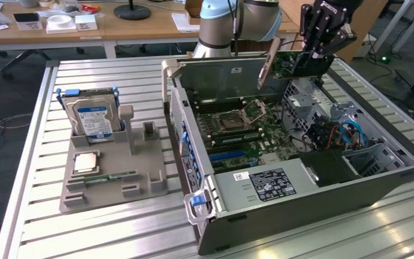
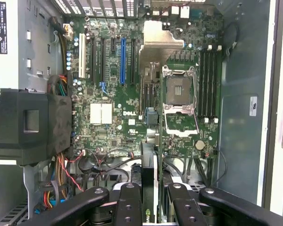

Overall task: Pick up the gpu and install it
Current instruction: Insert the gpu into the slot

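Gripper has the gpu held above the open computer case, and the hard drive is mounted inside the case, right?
No. The exterior view shows the hard drive standing upright in the grey holder, to the exterior view's left of the computer case, not inside it. The gripper does hold the gpu above the open case.

One gpu (image 1: 284,62); one case (image 1: 301,210); one motherboard (image 1: 243,127); one hard drive (image 1: 93,120); one memory stick (image 1: 111,177); one processor chip (image 1: 86,162); one grey rack (image 1: 99,197).
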Robot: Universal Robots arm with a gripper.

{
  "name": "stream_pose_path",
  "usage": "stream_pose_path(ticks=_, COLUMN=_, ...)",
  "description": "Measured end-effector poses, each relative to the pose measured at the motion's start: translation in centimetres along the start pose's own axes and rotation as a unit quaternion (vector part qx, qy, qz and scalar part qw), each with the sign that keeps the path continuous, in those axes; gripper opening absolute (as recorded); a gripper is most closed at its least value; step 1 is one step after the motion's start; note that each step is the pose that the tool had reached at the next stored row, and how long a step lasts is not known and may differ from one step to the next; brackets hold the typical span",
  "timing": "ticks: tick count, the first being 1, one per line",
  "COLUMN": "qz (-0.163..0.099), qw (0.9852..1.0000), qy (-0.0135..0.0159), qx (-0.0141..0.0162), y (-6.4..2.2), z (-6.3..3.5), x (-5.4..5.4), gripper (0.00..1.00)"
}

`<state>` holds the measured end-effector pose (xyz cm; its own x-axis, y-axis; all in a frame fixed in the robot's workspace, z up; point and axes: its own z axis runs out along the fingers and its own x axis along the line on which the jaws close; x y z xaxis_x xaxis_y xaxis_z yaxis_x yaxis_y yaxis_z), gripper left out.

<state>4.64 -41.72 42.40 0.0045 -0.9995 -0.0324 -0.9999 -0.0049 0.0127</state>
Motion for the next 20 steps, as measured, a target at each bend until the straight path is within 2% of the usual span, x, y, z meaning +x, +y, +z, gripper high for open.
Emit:
stream_pose_path(ticks=11, qz=0.0, qw=1.0, qy=0.0, qx=0.0009, y=1.52, z=0.02, x=0.0, gripper=0.26)
stream_pose_path(ticks=20, qz=0.0, qw=1.0, qy=0.0, qx=0.0013, y=1.99, z=0.02, x=0.0, gripper=0.26)
